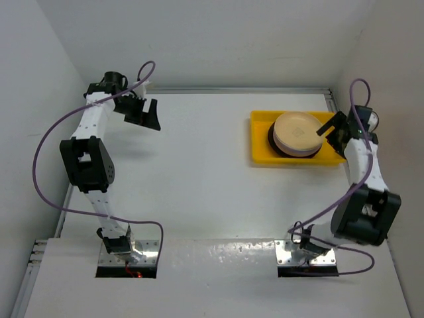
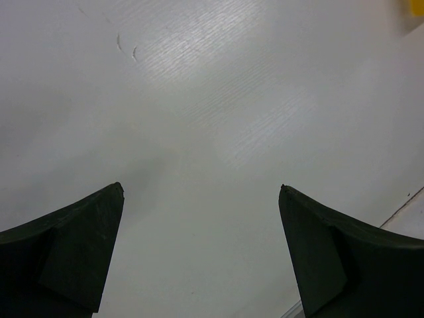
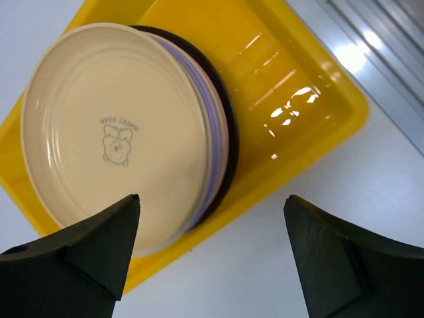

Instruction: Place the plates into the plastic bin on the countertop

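My right gripper [image 3: 212,199] hangs spread wide, gripping nothing, over the 3 o'clock edge of the plates [image 3: 119,132]. They lie flat in one stack, cream on top, lavender and dark rims beneath, inside the plastic bin [image 3: 318,112]. The bin sits at 2 o'clock on the countertop [image 1: 199,172], its long axis running 9 to 3. My left gripper [image 2: 202,189], equally wide and holding nothing, hovers at 10 o'clock.

White-black arms [image 1: 93,126], purple cables [image 1: 35,172], dark pincers [image 2: 201,190]
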Controlling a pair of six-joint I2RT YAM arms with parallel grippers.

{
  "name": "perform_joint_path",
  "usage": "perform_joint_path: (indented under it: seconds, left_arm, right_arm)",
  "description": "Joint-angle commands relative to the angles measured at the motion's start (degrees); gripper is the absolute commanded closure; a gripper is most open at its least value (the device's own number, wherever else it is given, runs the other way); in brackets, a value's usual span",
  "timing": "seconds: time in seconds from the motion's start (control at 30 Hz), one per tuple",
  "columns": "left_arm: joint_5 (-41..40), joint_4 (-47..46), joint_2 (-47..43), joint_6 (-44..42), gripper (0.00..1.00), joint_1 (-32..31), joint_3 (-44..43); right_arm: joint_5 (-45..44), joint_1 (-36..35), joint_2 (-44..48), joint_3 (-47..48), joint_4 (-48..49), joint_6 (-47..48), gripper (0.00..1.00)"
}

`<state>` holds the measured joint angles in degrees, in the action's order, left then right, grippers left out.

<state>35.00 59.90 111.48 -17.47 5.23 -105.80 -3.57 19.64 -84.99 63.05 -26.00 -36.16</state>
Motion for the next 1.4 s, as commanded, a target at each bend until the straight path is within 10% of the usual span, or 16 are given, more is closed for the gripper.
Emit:
perform_joint_path:
  seconds: [0.0,0.57,1.37]
  left_arm:
    - [-0.8,0.0,-3.5,0.2,0.00,0.6,0.8]
    - [-2.8,-5.1,-12.0,0.8,0.00,-3.8,17.4]
    - [-3.9,-6.1,-14.9,0.2,0.00,-4.4,20.4]
  right_arm:
    - [-1.4,3.0,12.1,-4.7,-4.7,-1.6,0.12]
    - [3.2,3.7,52.2,-35.0,-23.0,-9.6,0.09]
    - [9.7,3.7,52.4,-34.7,-21.1,-5.4,0.08]
